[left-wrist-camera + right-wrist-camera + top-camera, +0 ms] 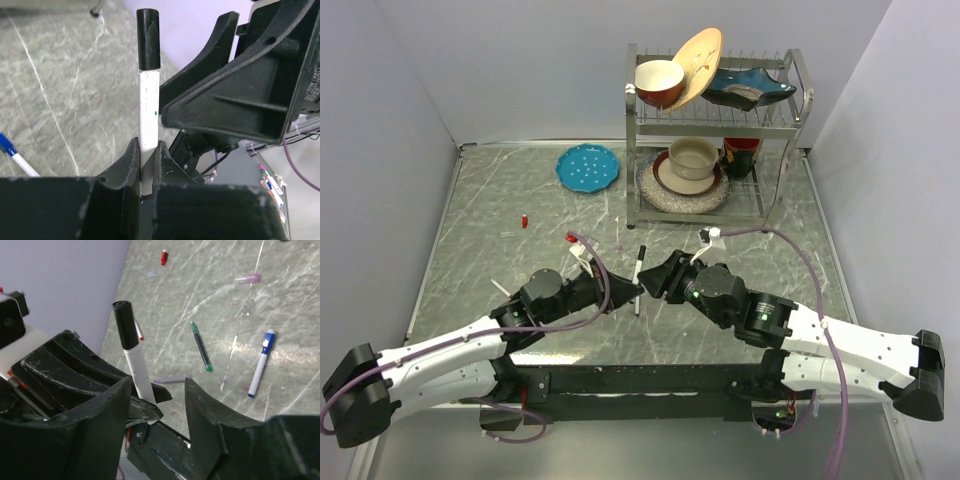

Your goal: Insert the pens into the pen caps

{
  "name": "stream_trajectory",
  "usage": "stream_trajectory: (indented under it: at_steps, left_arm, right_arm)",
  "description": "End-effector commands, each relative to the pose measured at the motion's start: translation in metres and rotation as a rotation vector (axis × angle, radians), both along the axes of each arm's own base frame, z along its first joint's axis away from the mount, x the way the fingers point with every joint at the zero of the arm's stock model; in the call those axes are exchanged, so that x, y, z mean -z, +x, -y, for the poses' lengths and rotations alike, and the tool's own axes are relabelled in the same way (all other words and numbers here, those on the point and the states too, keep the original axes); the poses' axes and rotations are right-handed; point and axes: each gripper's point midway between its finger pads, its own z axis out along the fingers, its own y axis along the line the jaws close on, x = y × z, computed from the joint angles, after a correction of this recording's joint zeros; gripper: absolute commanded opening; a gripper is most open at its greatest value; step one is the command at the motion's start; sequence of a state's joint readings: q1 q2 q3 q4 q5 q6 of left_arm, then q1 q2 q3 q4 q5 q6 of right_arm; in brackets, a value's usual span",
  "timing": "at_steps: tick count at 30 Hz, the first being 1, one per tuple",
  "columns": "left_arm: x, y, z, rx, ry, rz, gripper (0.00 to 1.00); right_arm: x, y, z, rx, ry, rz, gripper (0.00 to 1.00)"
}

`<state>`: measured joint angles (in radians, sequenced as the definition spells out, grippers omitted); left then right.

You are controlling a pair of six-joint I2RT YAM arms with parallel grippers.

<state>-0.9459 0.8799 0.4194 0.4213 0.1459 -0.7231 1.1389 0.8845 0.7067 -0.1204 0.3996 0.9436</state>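
Observation:
My left gripper [628,291] [148,145] is shut on the white barrel of a pen [640,270] [149,105] and holds it level above the table. A black cap [148,39] [123,325] sits on its far end. My right gripper [656,279] [157,385] is open and empty, right beside the pen, its jaws wide apart. On the table lie a dark green pen [201,346], a white pen with a blue cap [261,362] and a small red cap [163,257] [524,220]. A blue-ended pen [12,155] shows in the left wrist view.
A metal dish rack [782,135] with bowls and plates stands at the back right. A teal plate [588,167] lies at the back left. Two small purple bits [248,277] [170,380] lie on the table. Grey walls close in the left and right sides.

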Motion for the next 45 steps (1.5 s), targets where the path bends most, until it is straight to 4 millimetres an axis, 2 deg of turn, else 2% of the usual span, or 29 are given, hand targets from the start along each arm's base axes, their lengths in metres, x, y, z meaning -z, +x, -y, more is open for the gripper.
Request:
stream_trajectory:
  at_steps: [1,5,8,11,17,24,33,35,36,42,45]
  left_arm:
    - [-0.024,-0.001,-0.007,-0.012,-0.041,0.066,0.01]
    - [-0.025,-0.009,-0.012,0.013,-0.045,0.084,0.01]
    - [-0.026,-0.016,-0.014,0.038,-0.055,0.101,0.01]
    - [-0.024,-0.018,-0.015,0.046,-0.051,0.1,0.01]
    - [-0.023,-0.029,-0.012,0.11,-0.053,0.111,0.01]
    - [-0.024,-0.034,-0.012,0.137,-0.068,0.125,0.01]
    - [-0.027,-0.032,-0.01,0.135,-0.065,0.14,0.01]
    - [-0.026,-0.029,-0.009,0.125,-0.058,0.14,0.01]
    - [-0.028,-0.028,-0.009,0.119,-0.058,0.142,0.01]
    - [-0.033,-0.018,-0.006,0.082,-0.051,0.155,0.01]
    - [-0.04,-0.009,-0.007,0.039,-0.045,0.183,0.01]
  right_arm:
    - [-0.045,0.005,0.008,0.032,0.058,0.07,0.59]
    - [-0.061,0.006,0.007,0.017,0.05,0.104,0.7]
    - [-0.067,0.008,0.002,0.005,0.025,0.113,0.71]
    - [-0.077,0.007,-0.005,-0.028,0.037,0.14,0.71]
    - [-0.09,0.014,-0.007,-0.012,0.023,0.162,0.69]
    - [-0.087,0.021,-0.011,-0.004,-0.008,0.155,0.63]
    - [-0.071,0.017,-0.015,-0.038,-0.03,0.133,0.41]
    - [-0.06,0.013,-0.015,-0.051,-0.029,0.112,0.36]
    - [-0.058,0.012,-0.016,-0.056,-0.023,0.109,0.28]
    - [-0.03,0.001,-0.015,-0.106,-0.061,0.072,0.03]
    - [-0.018,-0.002,-0.01,-0.109,-0.073,0.056,0.0]
